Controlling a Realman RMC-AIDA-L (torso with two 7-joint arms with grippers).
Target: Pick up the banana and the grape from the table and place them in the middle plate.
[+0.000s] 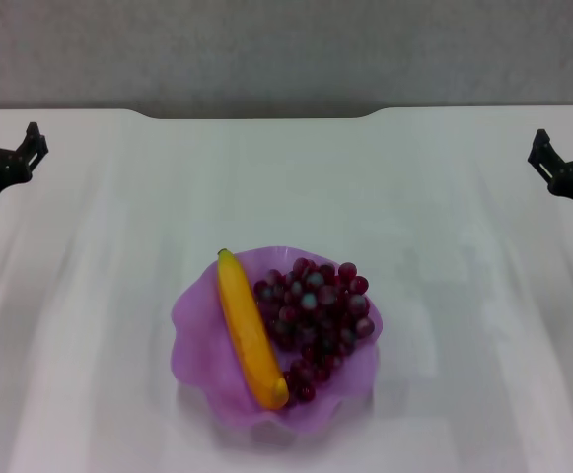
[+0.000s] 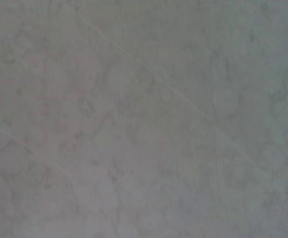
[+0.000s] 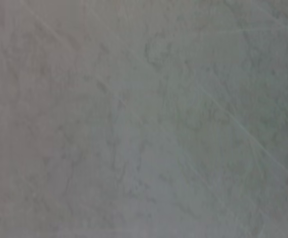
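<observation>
The banana (image 1: 247, 330) lies inside the middle plate (image 1: 192, 325), along its left side, stem end toward the far rim. The grape (image 1: 316, 310) bunch rests in the same plate, to the right of the banana and touching it. The plate stands on the white table (image 1: 286, 187), near the front centre. My left gripper (image 1: 30, 148) is at the far left edge of the head view, well away from the plate and holding nothing. My right gripper (image 1: 544, 158) is at the far right edge, just as far off, also holding nothing. Both wrist views show only the grey wall.
The table's far edge (image 1: 266, 115) meets a grey wall at the back. White tabletop stretches on both sides of the plate, between it and each arm.
</observation>
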